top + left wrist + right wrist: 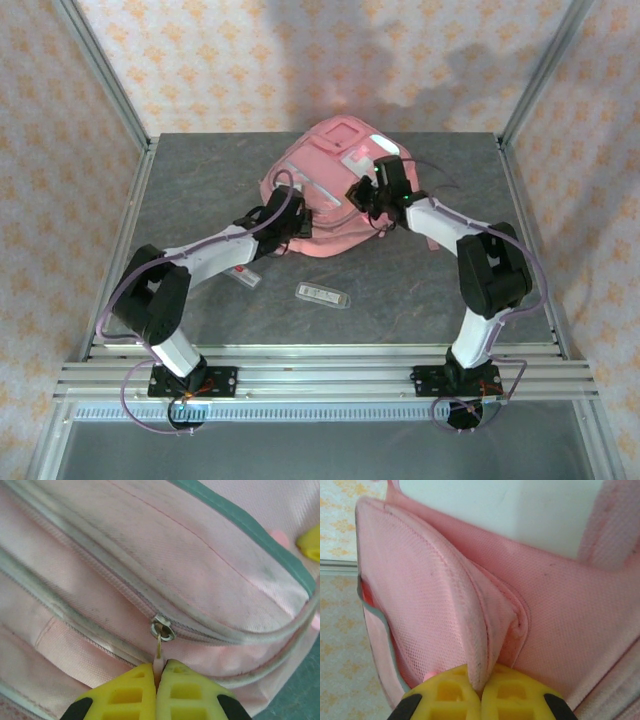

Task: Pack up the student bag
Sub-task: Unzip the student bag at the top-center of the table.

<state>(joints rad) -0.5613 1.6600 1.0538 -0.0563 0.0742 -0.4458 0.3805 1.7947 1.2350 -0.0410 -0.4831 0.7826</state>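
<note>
The pink student bag (330,165) lies on the grey table toward the back, between my two arms. My left gripper (290,228) is at its near left side. In the left wrist view the yellow fingers (125,695) are shut on the small pale pull tab (159,661) hanging from a metal zip slider (163,629), and the zip runs closed along the pink fabric (150,555). My right gripper (366,196) is over the bag's right part. In its wrist view it is shut (481,682) on a padded pink mesh fold (445,610) of the bag.
Two small flat packets lie on the table in front of the bag: a clear one (323,295) near the middle and one with red on it (245,276) under my left arm. Metal frame posts and patterned walls close in the table's sides and back.
</note>
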